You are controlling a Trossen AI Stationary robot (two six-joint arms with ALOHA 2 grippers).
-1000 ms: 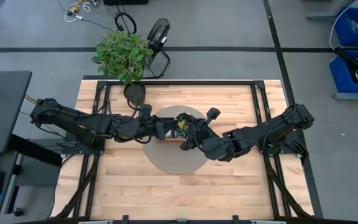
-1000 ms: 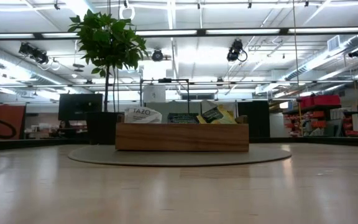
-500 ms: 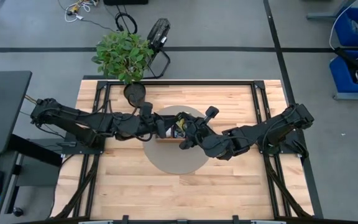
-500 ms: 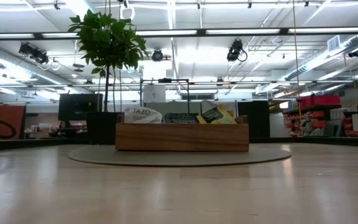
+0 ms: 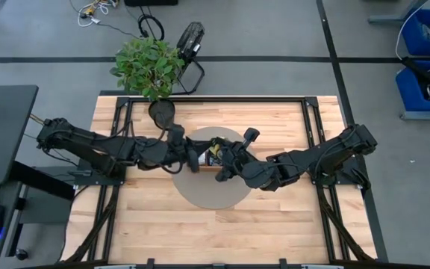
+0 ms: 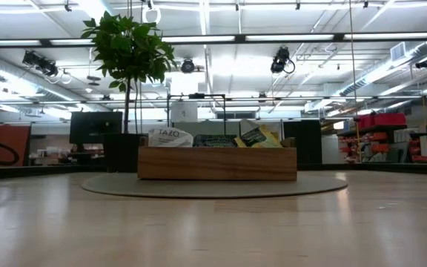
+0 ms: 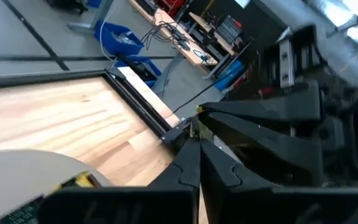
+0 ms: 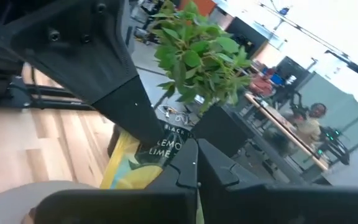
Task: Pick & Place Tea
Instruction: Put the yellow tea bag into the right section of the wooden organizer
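On the round grey mat in the middle of the wooden table sits a long wooden tray, and from table height its brown side wall hides the dividers, so which compartment holds what cannot be told from there. Tea packets stand up over its rim: a white one printed TAZO toward one end, a dark one in the middle, and a yellow-green one tilted toward the other end. From above, both dark arms meet over the tray and cover most of it; only a scrap of yellow-green and white tea shows between them. The left gripper reaches in from the left side of the table, and its wrist camera shows the two fingers pressed together tip to tip with the edge of a yellow packet between them, the other arm's dark housing close in front. The right gripper comes in from the right, high above the tray, its fingers also closed together; just past them is the yellow packet with lemon art and the words BLACK and LEMON, partly under the left arm's dark body. A potted plant stands at the table's far edge, and a person sits at a desk far across the room.
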